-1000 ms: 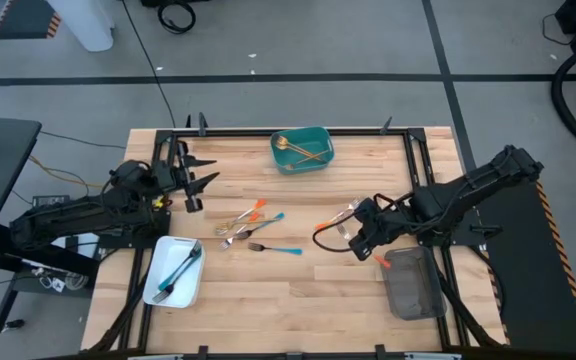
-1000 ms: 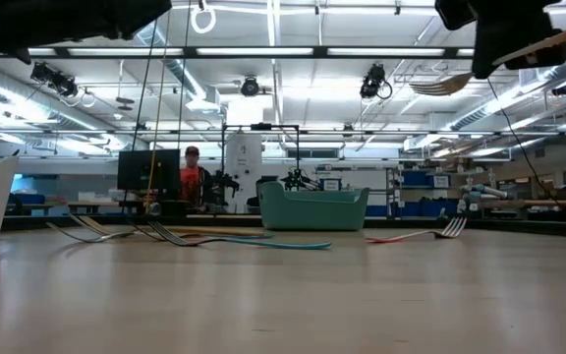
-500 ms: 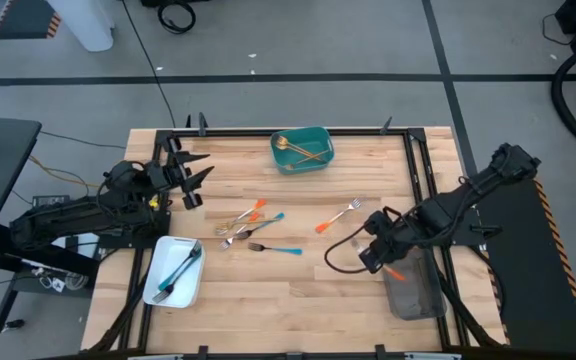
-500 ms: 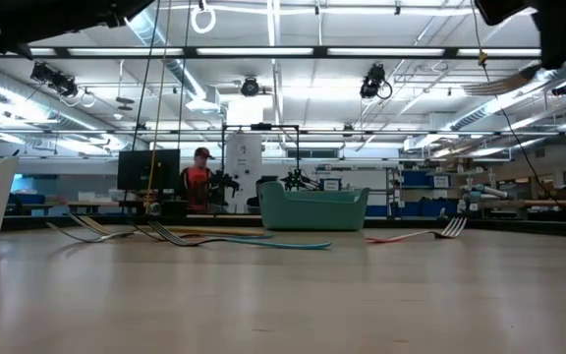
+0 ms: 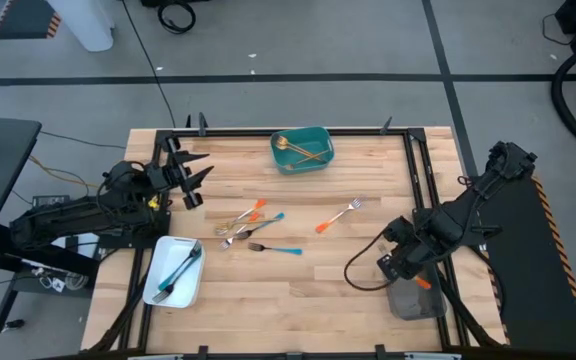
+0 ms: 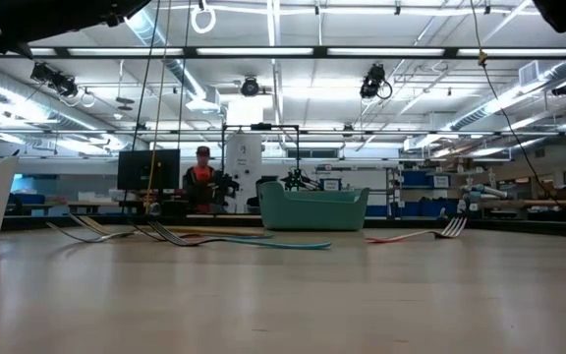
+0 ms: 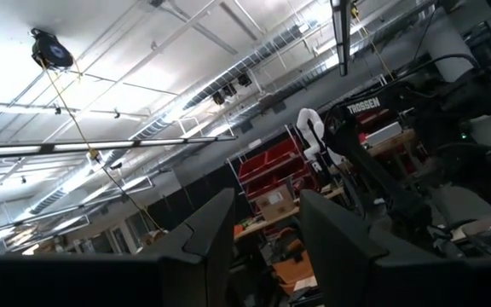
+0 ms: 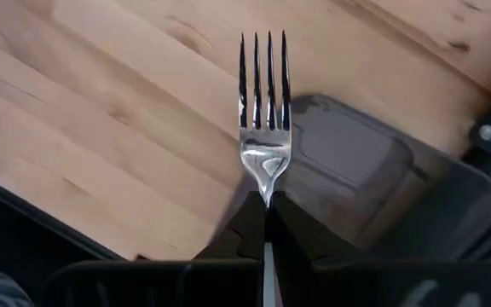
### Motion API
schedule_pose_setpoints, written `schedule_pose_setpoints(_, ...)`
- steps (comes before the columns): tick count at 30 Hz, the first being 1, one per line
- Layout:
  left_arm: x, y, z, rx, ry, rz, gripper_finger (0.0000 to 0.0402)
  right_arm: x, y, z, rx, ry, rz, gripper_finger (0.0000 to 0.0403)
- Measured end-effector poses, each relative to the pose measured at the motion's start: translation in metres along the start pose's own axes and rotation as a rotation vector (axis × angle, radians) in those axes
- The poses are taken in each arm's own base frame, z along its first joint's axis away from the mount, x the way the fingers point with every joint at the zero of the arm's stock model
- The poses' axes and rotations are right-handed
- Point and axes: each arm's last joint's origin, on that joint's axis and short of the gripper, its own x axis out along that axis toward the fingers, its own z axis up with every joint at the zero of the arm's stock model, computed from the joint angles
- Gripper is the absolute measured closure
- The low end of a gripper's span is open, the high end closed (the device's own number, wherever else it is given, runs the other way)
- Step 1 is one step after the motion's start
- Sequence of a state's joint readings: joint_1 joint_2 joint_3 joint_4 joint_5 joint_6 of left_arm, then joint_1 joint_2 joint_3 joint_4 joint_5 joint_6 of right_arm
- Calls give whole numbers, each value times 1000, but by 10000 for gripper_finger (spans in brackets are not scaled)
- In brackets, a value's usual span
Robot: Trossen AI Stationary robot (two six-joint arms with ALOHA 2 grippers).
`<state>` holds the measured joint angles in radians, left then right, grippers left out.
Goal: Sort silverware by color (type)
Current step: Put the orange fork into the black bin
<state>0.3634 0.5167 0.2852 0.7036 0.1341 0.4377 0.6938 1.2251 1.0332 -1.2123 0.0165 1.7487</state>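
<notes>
My right gripper [image 5: 400, 268] hangs above the far end of the grey tray [image 5: 415, 296] at the table's near right, shut on an orange-handled fork [image 8: 263, 128]. More silverware lies on the table: a small heap [image 5: 246, 222] of mixed pieces at the middle, an orange-handled fork [image 5: 338, 216] and a teal-handled fork [image 5: 278, 248]. Gold pieces lie in the teal tray [image 5: 318, 158], blue ones in the white tray [image 5: 158, 290]. My left gripper [image 5: 194, 172] is raised at the table's left side, open and with nothing between its fingers [image 7: 220, 230]. My right gripper pinches the fork's neck [image 8: 265, 194], just behind the silver head, between its two fingers. The fingers point down and the fork lies roughly level across them, with the tines [image 8: 262, 68] sticking out to one side. The fork is lifted clear above the grey tray [image 8: 382, 170], and its orange handle [image 5: 423, 283] shows beside the gripper.
A black frame [image 5: 414, 170] runs along the table's edges. Bare wood [image 5: 288, 300] lies between the white and grey trays. In the low view the teal tray [image 6: 314, 208] stands at the back, and a person [image 6: 201, 177] stands in the room beyond.
My right gripper has carried the orange-handled fork toward the table's near right, from over the bare wood to above the grey tray, and has turned about as it went. The fork has left the low view.
</notes>
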Motion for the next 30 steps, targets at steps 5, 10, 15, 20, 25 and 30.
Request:
schedule_pose_setpoints(5,0,0,0,-7,0,0,260,0,-5,-8,17,41,-40,390)
schedule_pose_setpoints(10,0,0,0,-7,0,0,260,6,-9,-13,50,105,-84,390)
schedule_pose_setpoints(15,0,0,0,-8,0,0,260,28,-13,-16,56,201,-104,390)
schedule_pose_setpoints(20,0,0,0,-8,0,0,260,42,-20,-15,59,197,-137,390)
schedule_pose_setpoints(25,0,0,0,-8,1,-1,260,56,-27,-13,57,171,-158,390)
schedule_pose_setpoints(30,0,0,0,-8,0,-1,260,69,-32,-12,51,170,-150,390)
